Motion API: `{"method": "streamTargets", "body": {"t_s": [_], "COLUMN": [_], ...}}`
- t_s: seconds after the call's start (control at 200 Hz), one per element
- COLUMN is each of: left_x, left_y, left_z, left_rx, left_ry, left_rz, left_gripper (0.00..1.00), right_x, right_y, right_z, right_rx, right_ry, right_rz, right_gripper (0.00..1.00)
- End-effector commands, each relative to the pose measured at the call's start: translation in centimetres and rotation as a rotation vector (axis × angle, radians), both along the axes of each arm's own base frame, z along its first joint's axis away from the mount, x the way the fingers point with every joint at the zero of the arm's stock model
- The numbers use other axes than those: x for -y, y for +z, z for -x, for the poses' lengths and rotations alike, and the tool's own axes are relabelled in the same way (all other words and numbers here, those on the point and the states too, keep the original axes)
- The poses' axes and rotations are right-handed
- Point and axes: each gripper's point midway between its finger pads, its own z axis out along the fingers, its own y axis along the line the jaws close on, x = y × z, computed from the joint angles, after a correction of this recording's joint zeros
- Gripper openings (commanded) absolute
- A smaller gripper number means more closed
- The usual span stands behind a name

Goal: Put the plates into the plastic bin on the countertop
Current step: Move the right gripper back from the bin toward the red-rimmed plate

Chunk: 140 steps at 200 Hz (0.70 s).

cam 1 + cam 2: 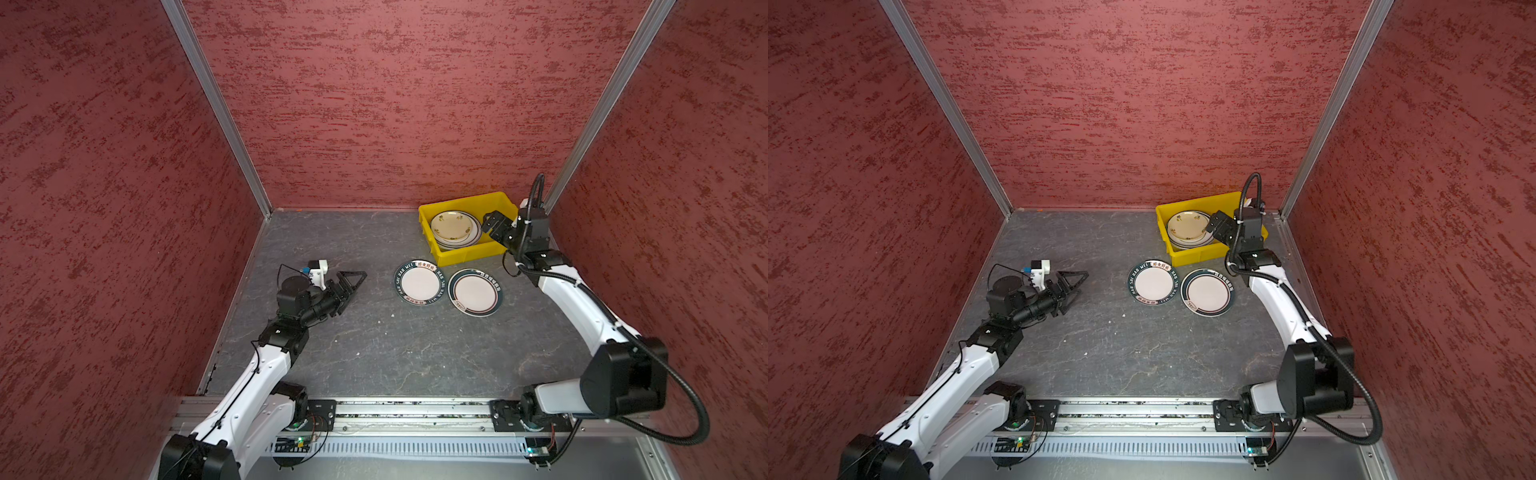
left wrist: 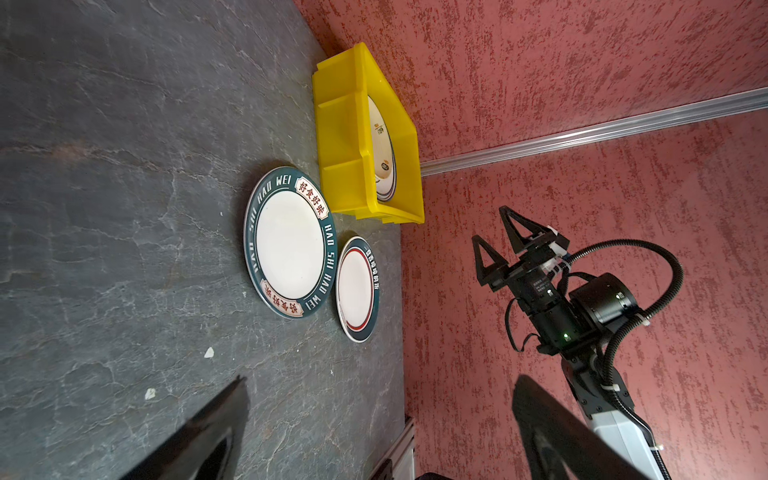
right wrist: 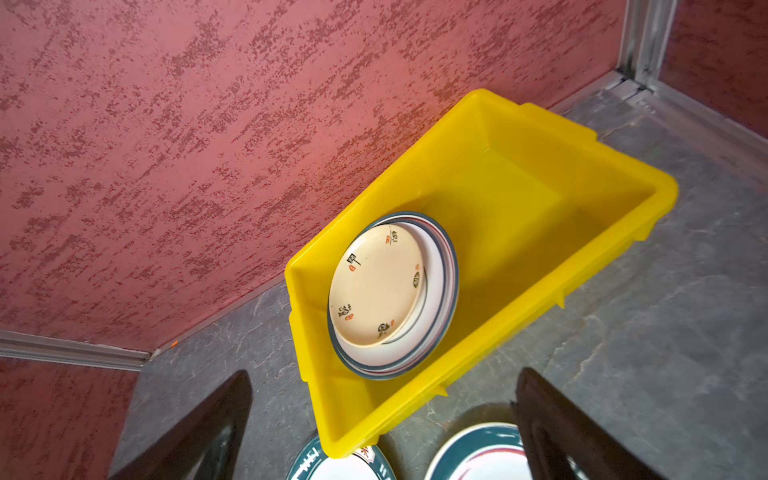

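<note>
Top-view clock, 12 = back wall. Yellow bin (image 1: 468, 254) sits on the worktop (image 1: 374, 353) at the 1 o'clock corner, close to the red back wall (image 1: 415, 124).

Stack of plates (image 1: 454, 227) lies in the bin's 9 o'clock half. The top one is cream with small red and black prints, and white plates with dark rims are under it. Exact count cannot be told.

Two plates lie flat on the worktop, outside the bin:
- Lettered plate (image 1: 419, 282), dark green rim reading HAO SHI HAO WEI, is at 7 o'clock of the bin, just beside its front wall.
- Second plate (image 1: 476, 291), green rim with a red line, is at 6 o'clock of the bin and 3 o'clock of the lettered one. Their rims touch or barely overlap, cannot tell which.

Right claw (image 1: 490, 222) is released, fingers spread wide and holding nothing, above the bin's 3 o'clock half.

Left claw (image 1: 356, 279) is released too and grips nothing. It is well above the worktop at 9 o'clock, tips pointing to 3 o'clock, well apart from the plates.
</note>
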Motion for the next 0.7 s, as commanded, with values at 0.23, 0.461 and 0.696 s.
{"method": "streamTargets", "body": {"t_s": [0.23, 0.461, 0.696], "left_x": [1.5, 3.0, 5.4], "left_y": [0.8, 0.5, -0.7], "left_z": [0.2, 0.4, 1.0], "left_rx": [0.043, 0.027, -0.026], "left_ry": [-0.046, -0.074, -0.143], "left_rz": [-0.047, -0.069, -0.086], "left_gripper": [0.99, 0.99, 0.99], "right_x": [3.8, 3.1, 2.1], "right_y": [-5.6, -8.7, -13.3], "right_z": [7.4, 10.9, 13.0], "right_rx": [-0.145, -0.199, -0.302], "right_ry": [-0.101, -0.071, -0.042], "right_rz": [0.057, -0.044, -0.126], "right_gripper": [0.99, 0.99, 0.99]}}
